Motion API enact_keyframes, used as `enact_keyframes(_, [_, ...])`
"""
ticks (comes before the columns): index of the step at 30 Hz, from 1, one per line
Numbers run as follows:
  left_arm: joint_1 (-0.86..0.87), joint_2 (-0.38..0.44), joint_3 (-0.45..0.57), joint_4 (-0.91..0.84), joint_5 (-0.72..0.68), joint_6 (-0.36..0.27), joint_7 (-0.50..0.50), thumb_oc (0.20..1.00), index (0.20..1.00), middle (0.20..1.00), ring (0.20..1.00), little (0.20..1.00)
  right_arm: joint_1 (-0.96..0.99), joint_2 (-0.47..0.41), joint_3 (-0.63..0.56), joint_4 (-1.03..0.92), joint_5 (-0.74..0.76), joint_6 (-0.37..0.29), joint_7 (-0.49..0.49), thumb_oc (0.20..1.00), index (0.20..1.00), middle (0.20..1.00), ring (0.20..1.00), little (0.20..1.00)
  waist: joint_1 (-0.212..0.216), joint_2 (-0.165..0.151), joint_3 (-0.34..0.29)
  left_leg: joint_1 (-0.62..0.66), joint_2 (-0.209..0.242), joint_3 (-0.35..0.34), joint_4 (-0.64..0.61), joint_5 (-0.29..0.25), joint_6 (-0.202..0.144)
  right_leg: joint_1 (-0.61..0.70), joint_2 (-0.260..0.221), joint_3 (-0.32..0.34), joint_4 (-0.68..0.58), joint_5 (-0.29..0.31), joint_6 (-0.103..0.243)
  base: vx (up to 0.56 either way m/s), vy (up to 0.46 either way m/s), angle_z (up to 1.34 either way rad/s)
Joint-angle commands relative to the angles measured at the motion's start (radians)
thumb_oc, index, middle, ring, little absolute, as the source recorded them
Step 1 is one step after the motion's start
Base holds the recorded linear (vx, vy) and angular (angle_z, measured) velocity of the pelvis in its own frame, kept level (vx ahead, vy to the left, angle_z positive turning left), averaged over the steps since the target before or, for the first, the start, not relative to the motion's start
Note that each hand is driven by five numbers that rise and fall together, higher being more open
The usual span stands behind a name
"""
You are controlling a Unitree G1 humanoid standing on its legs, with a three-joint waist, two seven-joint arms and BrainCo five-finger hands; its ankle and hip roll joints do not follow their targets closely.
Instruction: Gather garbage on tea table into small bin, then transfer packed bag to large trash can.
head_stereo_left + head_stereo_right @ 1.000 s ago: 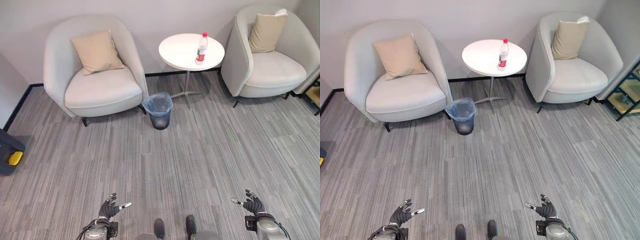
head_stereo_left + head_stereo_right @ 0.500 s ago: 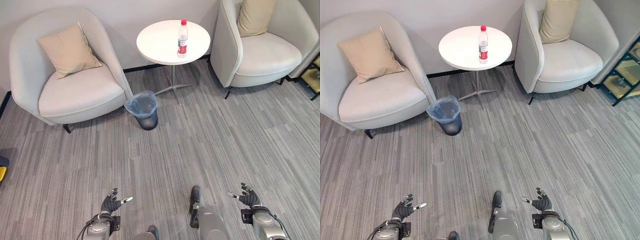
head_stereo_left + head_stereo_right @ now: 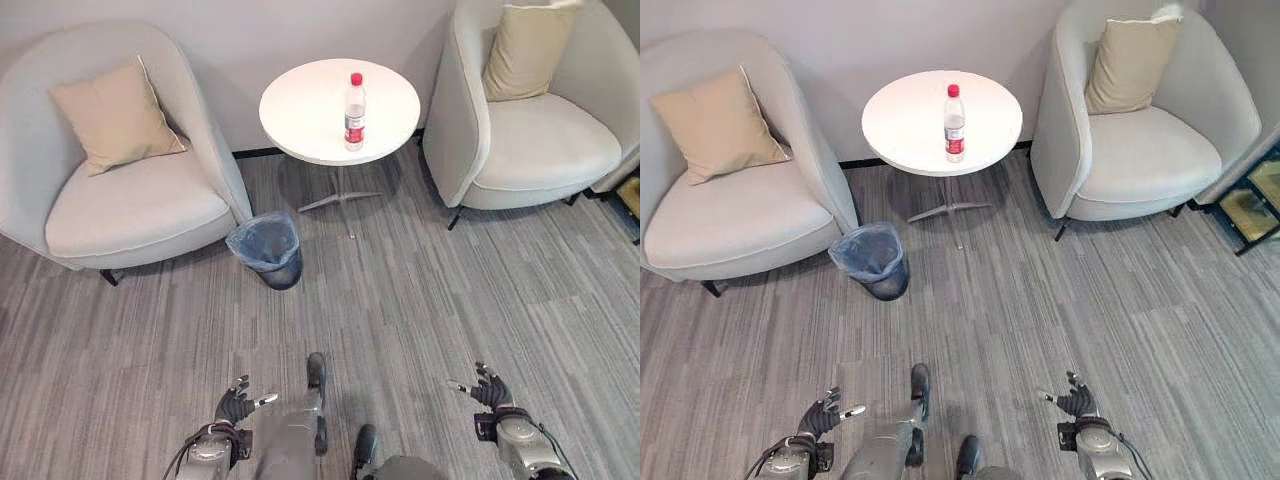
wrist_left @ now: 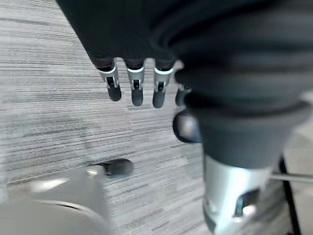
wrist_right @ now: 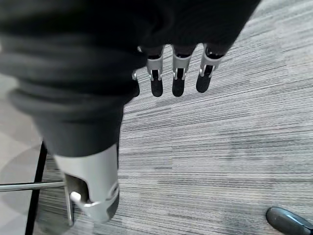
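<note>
A clear plastic bottle (image 3: 354,111) with a red cap and label stands upright on the round white tea table (image 3: 305,115) between two armchairs. A small dark bin (image 3: 267,250) lined with a bluish bag sits on the carpet by the left chair, in front of the table. My left hand (image 3: 238,402) hangs low at the near left, fingers straight, holding nothing. My right hand (image 3: 487,391) hangs at the near right, also open and empty. In the wrist views the left hand's fingers (image 4: 136,90) and the right hand's fingers (image 5: 178,81) point down at bare carpet.
A light grey armchair (image 3: 115,195) with a beige cushion stands left of the table, and another armchair (image 3: 540,140) stands right of it. A grey wall runs behind them. Striped grey carpet (image 3: 420,300) lies between me and the furniture.
The camera has moved forward: table, bin and chairs appear closer and shifted in the view. Both hands stay low, open and empty.
</note>
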Motion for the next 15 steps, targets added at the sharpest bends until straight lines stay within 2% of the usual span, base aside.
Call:
enact_keyframes(1, [0.004,0.043,0.007,-0.03,-0.003,-0.03,0.017,1.0,1.0,1.0,1.0,1.0,0.016,-0.004,-0.014,-0.048,-0.005,-0.012,-0.003,1.0,1.0,1.0,1.0,1.0,0.025,-0.033,-0.059,0.062,-0.016,0.028,0.097,-0.068,0.051,-0.001,-0.121,0.113,0.1,-0.106,0.152,0.78,0.347,-0.91])
enact_keyframes(2, [0.0,0.053,0.016,-0.028,-0.008,-0.029,0.019,1.0,1.0,1.0,1.0,1.0,0.005,0.005,-0.005,-0.043,-0.007,-0.01,0.001,1.0,1.0,1.0,1.0,1.0,0.039,-0.048,-0.068,0.072,-0.021,0.044,0.13,-0.108,0.072,-0.009,-0.153,0.124,0.154,-0.107,0.172,0.48,0.232,-0.79])
enact_keyframes(3, [-0.003,0.058,0.023,-0.026,-0.01,-0.03,0.022,1.0,1.0,1.0,1.0,1.0,0.0,0.007,-0.001,-0.041,-0.01,-0.007,0.004,1.0,1.0,1.0,1.0,1.0,0.043,-0.05,-0.074,0.079,-0.021,0.052,0.136,-0.123,0.082,-0.028,-0.161,0.13,0.197,-0.101,0.182,0.42,0.205,-0.53])
enact_keyframes(4, [-0.009,0.067,0.029,-0.026,-0.014,-0.033,0.027,1.0,1.0,1.0,1.0,1.0,-0.006,0.01,0.002,-0.044,-0.009,-0.008,0.007,1.0,1.0,1.0,1.0,1.0,0.044,-0.053,-0.077,0.101,-0.028,0.057,0.144,-0.154,0.101,-0.069,-0.171,0.139,0.288,-0.071,0.205,0.29,0.146,-0.26])
enact_keyframes(7, [-0.016,0.079,0.028,-0.042,-0.017,-0.035,0.032,1.0,1.0,1.0,1.0,1.0,-0.015,0.012,0.012,-0.057,-0.006,-0.008,0.013,1.0,1.0,1.0,1.0,1.0,0.026,-0.037,-0.068,0.166,-0.036,0.042,0.124,-0.185,0.12,-0.183,-0.17,0.144,0.367,-0.021,0.205,0.21,0.086,-0.13])
enact_keyframes(10, [-0.023,0.081,0.03,-0.038,-0.023,-0.035,0.037,1.0,1.0,1.0,1.0,1.0,-0.033,0.01,0.023,-0.069,-0.009,-0.008,0.016,1.0,1.0,1.0,1.0,1.0,0.003,-0.02,-0.051,0.229,-0.033,0.032,0.1,-0.215,0.121,-0.255,-0.195,0.068,0.311,-0.01,0.193,0.27,0.003,-0.05])
enact_keyframes(11, [-0.031,0.078,0.028,-0.026,-0.027,-0.036,0.037,1.0,1.0,1.0,1.0,1.0,-0.04,0.007,0.031,-0.072,-0.012,-0.005,0.016,1.0,1.0,1.0,1.0,1.0,-0.011,-0.018,-0.037,0.272,-0.038,0.026,0.093,-0.234,0.12,-0.304,-0.203,0.048,0.266,0.024,0.19,0.28,-0.038,0.02])
enact_keyframes(13, [-0.034,0.073,0.028,-0.021,-0.029,-0.036,0.036,1.0,1.0,1.0,1.0,1.0,-0.04,0.005,0.032,-0.072,-0.014,-0.002,0.017,1.0,1.0,1.0,1.0,1.0,-0.022,-0.014,-0.028,0.298,-0.041,0.014,0.089,-0.245,0.116,-0.325,-0.199,0.05,0.241,0.036,0.194,0.36,-0.074,0.03])
enact_keyframes(14, [-0.037,0.065,0.03,-0.003,-0.02,-0.04,0.036,1.0,1.0,1.0,1.0,1.0,-0.031,0.001,0.031,-0.074,-0.02,0.002,0.019,1.0,1.0,1.0,1.0,1.0,-0.042,-0.014,-0.018,0.347,-0.058,-0.015,0.088,-0.273,0.108,-0.368,-0.196,0.069,0.175,0.078,0.205,0.67,-0.212,0.17])
enact_keyframes(15, [-0.038,0.057,0.031,0.026,-0.013,-0.04,0.038,1.0,1.0,1.0,1.0,1.0,-0.028,-0.001,0.031,-0.074,-0.025,0.002,0.023,1.0,1.0,1.0,1.0,1.0,-0.057,-0.008,-0.015,0.389,-0.057,-0.047,0.088,-0.297,0.1,-0.396,-0.195,0.103,0.162,0.1,0.215,0.84,-0.332,0.59])
